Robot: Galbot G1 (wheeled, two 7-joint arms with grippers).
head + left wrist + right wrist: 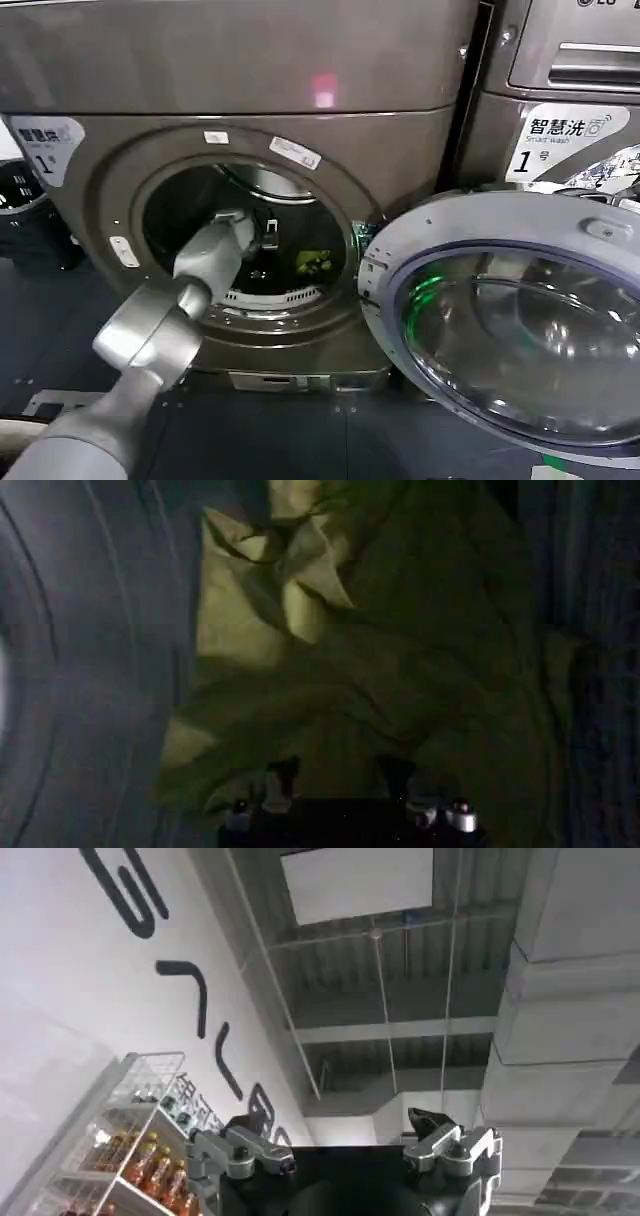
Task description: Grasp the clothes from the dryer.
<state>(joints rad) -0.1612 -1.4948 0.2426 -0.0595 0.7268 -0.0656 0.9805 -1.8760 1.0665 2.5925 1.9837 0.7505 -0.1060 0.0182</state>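
The dryer [400, 150] is the dark bronze machine with a round mouth, and its glass door [520, 320] swings open to the right. My left arm reaches through the mouth, with the left gripper [262, 236] deep in the steel drum. The clothes [315, 263] lie low in the drum as a small yellow-green patch. In the left wrist view the crumpled yellow-green clothes [380, 650] lie just past the left gripper [340, 772], whose two fingers stand apart and open, close to the fabric. The right gripper [342, 1133] is open with nothing in it, pointing up toward the ceiling.
A neighbouring machine [560, 60] with a silver drawer panel stands at the right. A dark basket [25, 215] sits on the floor at the left. The open door takes up the space in front of the right-hand machine. Shelves of bottles [130, 1158] show in the right wrist view.
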